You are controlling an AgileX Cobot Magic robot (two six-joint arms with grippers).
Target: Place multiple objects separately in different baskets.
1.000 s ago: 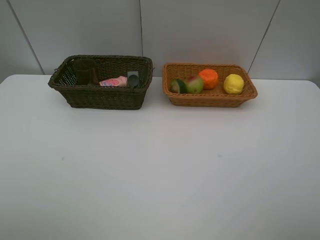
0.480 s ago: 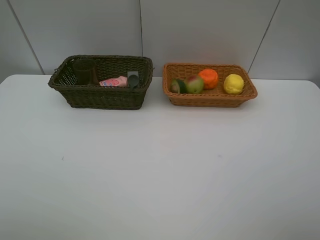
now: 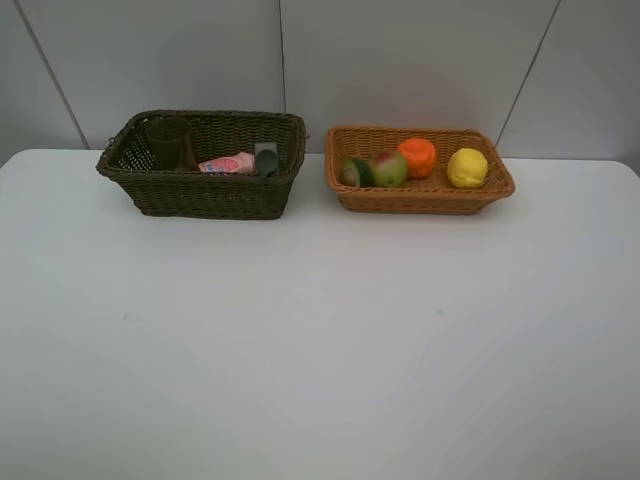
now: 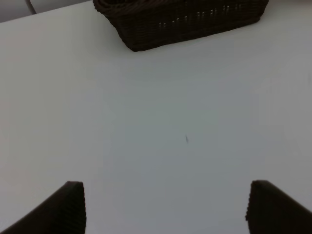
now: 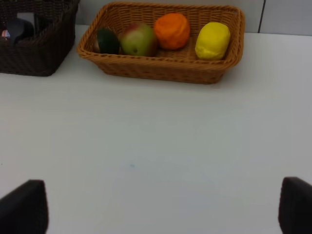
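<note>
The orange-tan basket (image 3: 420,198) at the back right holds a halved avocado (image 3: 355,172), a red-green fruit (image 3: 389,168), an orange (image 3: 418,156) and a lemon (image 3: 467,167). The dark basket (image 3: 200,195) at the back left holds a dark olive cup (image 3: 169,142), a small pink bottle (image 3: 228,164) and a black pump bottle (image 3: 266,159). No arm shows in the high view. In the left wrist view my left gripper (image 4: 165,207) is open over bare table, short of the dark basket (image 4: 185,22). My right gripper (image 5: 156,209) is open, short of the tan basket (image 5: 161,68).
A white table (image 3: 320,330) spreads in front of both baskets. A grey panelled wall (image 3: 400,60) stands right behind them. A small dark speck (image 4: 186,139) marks the table under the left gripper.
</note>
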